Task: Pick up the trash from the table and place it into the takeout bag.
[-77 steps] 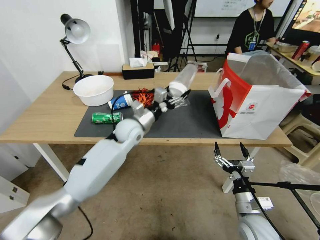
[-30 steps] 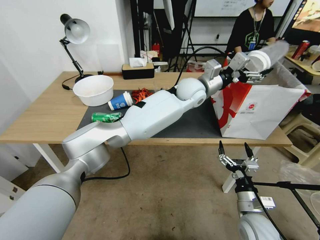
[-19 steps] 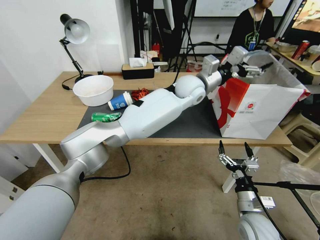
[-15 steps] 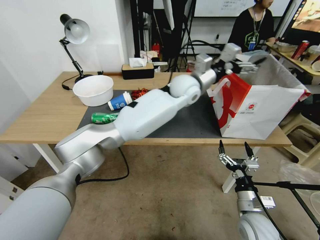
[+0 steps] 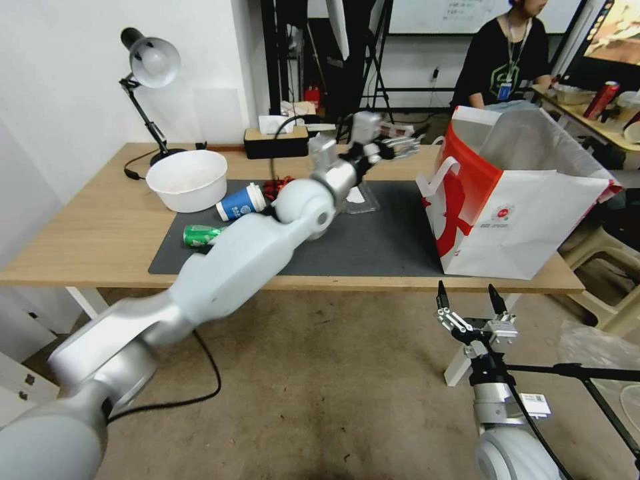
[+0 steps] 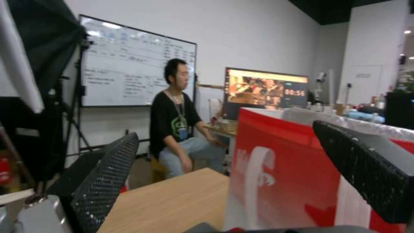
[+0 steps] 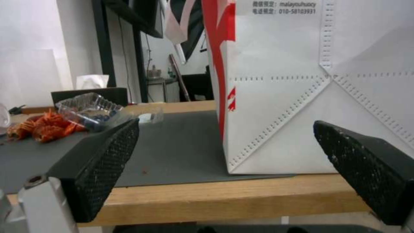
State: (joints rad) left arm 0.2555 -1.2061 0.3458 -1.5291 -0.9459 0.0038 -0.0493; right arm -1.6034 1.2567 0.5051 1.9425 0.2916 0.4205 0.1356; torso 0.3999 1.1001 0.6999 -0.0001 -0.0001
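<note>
Now | table (image 5: 87,233): wood, grey mat (image 5: 380,243) | left gripper (image 5: 400,143) jaws wide | right gripper (image 5: 467,300) jaws wide

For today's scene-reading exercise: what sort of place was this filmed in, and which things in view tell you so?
Probably a robotics lab or office workroom set up for recording. A whiteboard covered in writing hangs on the wall, stands and tripods crowd the space behind the table, and a monitor shows a running timer.

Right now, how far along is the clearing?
One piece looks done: the clear cup carried earlier has left the left gripper, now open and empty near the takeout bag. Nothing is in hand. The green can, blue cup and clear tray remain on the mat; the right gripper waits at the table's front edge.
</note>
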